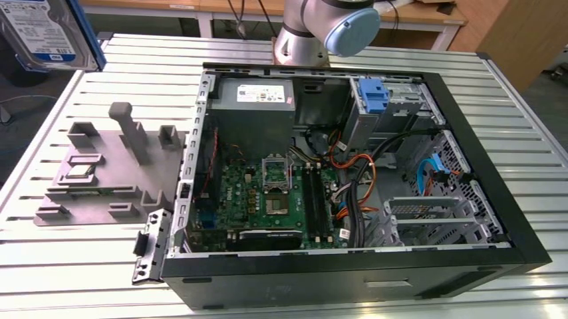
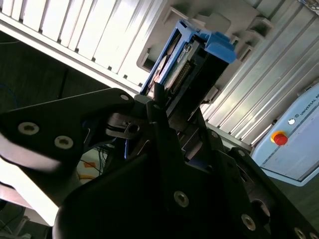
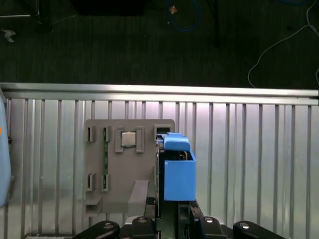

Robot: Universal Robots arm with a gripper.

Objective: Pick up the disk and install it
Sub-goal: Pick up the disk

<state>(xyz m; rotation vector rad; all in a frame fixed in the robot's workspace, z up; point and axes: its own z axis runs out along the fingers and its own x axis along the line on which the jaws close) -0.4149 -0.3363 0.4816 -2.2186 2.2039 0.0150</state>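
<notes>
The disk (image 3: 175,172) hangs edge-on between the gripper's (image 3: 172,214) jaws, which are closed tight on its blue carrier, raised over the grey fixture (image 3: 117,169) on the slatted table (image 3: 249,149). In the exterior view the frame's edge cuts off the disk (image 1: 44,33), well apart from the open computer case (image 1: 497,219).

The disk (image 1: 40,30) is silver-grey with a blue-and-white label, framed by a blue carrier (image 3: 178,172). The ribbed table (image 1: 80,286) is pale silver, and the fixture (image 1: 102,176) is plain grey. The case (image 1: 523,226) is black, its board (image 1: 266,199) green, its cables (image 1: 353,164) orange.
</notes>
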